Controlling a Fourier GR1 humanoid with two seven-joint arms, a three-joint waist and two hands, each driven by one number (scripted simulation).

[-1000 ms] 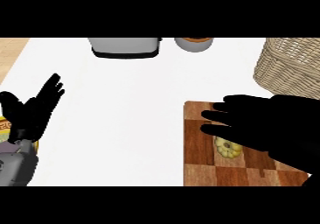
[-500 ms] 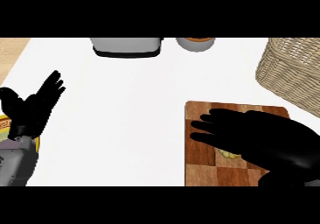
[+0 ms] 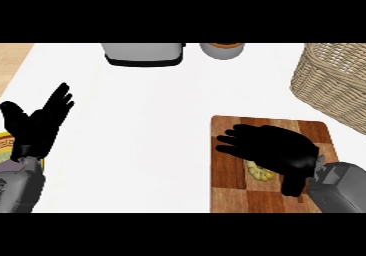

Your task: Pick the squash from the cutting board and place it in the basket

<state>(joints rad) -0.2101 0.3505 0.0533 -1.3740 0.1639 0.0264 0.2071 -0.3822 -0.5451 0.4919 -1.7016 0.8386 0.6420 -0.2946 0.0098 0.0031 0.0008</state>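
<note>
Since the earlier frames, right hand [image 3: 278,150] came nearer and lower over the squash [image 3: 260,172] on the board [image 3: 229,185], fingers spread, not yet closed. Left hand [image 3: 34,125] rests open at left. Grasping step; next, fingers must curl round it, then carry far-right to basket [image 3: 341,85].

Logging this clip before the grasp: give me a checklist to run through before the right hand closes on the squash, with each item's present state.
1. Squash lies on the cutting board: ok.
2. Right hand is above the squash, covering only its upper edge: ok.
3. Fingers curled round the squash: not ok, they are spread flat.
4. Contact between palm and squash: cannot tell, the hand hides it.
5. Basket stands at the right, beyond the board, nothing between them: ok.
6. Left hand rests open at the left edge, away from the board: ok.
</note>
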